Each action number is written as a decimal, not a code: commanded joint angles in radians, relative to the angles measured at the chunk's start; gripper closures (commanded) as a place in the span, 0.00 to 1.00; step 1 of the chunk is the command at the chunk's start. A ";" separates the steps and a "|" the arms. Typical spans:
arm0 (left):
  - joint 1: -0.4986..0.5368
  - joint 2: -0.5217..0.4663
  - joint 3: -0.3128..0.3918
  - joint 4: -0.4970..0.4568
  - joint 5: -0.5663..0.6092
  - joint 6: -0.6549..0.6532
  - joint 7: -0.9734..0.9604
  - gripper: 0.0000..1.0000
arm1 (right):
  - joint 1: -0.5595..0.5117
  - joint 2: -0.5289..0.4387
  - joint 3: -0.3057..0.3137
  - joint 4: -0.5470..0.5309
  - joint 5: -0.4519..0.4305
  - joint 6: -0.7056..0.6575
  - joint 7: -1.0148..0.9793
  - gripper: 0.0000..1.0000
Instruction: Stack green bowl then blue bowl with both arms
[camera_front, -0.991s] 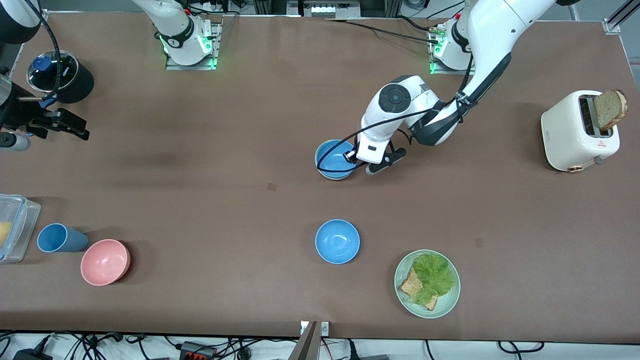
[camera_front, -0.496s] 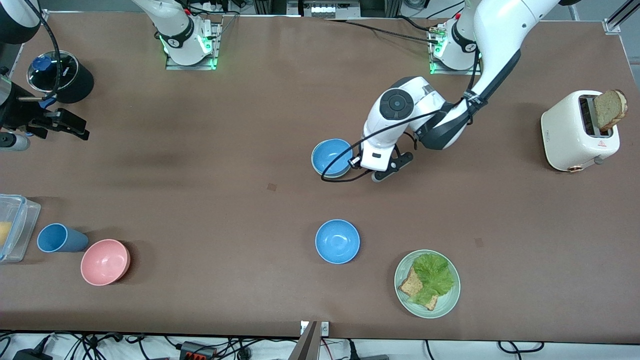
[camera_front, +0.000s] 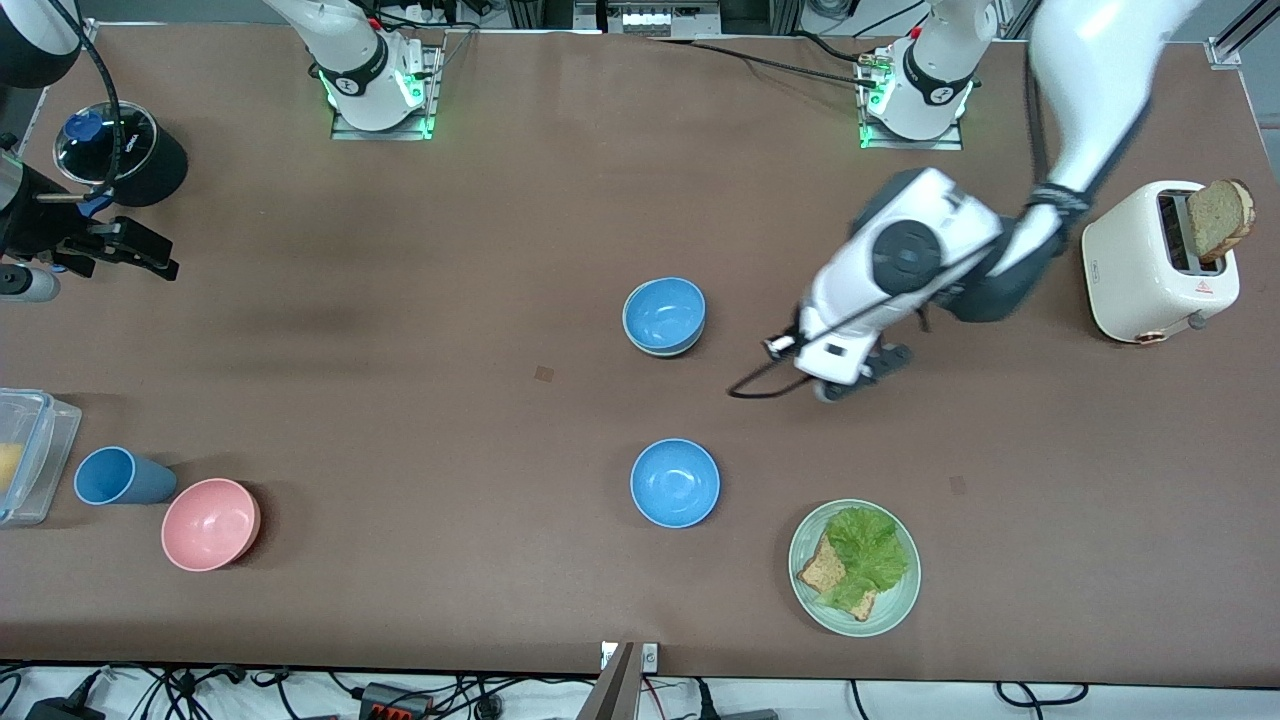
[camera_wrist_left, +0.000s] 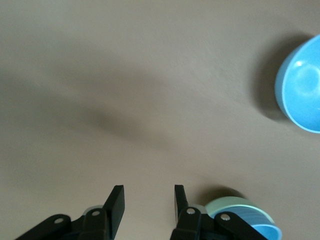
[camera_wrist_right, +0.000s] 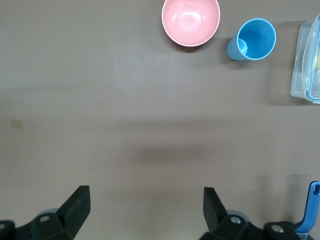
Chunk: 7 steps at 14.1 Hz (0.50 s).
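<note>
Brown table (camera_front: 400, 400): toaster (camera_front: 1150, 265) label (likely a warning) unreadable.

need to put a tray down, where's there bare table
Widest bare stretch: between the stacked bowls and the black pot. Also bare: between plate and toaster. Crowded: the corner with pink bowl, cup and box.

Blue bowl (camera_front: 664, 312) nested in green bowl (camera_wrist_left: 239, 204), second bowl (camera_front: 675, 482) nearer the camera.
</note>
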 joint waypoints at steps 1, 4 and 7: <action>0.033 -0.002 -0.019 0.086 -0.020 -0.127 0.153 0.15 | -0.002 -0.003 0.000 0.006 0.009 -0.006 -0.017 0.00; 0.114 -0.003 -0.020 0.124 -0.021 -0.187 0.366 0.00 | -0.002 -0.003 0.000 0.006 0.007 -0.005 -0.017 0.00; 0.165 0.001 -0.008 0.188 -0.020 -0.238 0.624 0.00 | -0.002 -0.002 0.000 0.006 0.006 -0.006 -0.017 0.00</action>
